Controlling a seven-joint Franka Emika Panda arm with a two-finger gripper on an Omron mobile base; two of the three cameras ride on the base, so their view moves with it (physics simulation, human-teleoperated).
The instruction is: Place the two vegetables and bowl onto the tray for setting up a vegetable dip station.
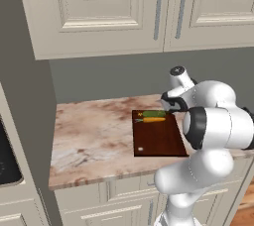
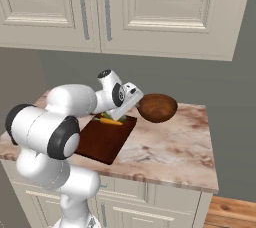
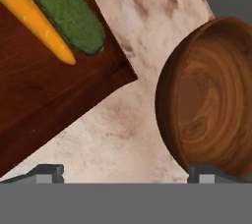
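Jaws [image 3: 126, 174] gape above counter [image 3: 142, 31], bowl [image 3: 211, 95] beside tray [image 3: 44, 95].

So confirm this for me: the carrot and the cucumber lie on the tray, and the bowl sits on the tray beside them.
Not quite. The carrot and cucumber do lie on the tray, but the bowl sits on the counter beside the tray, clear of its corner, as the hand view shows.

In the hand view the bowl [image 3: 209, 100] runs off the right edge, while the carrot [image 3: 34, 19] and cucumber [image 3: 66, 9] are cropped at the top (green top unseen). The arm hides the tray's [image 1: 156, 138] right corner in the left base view.
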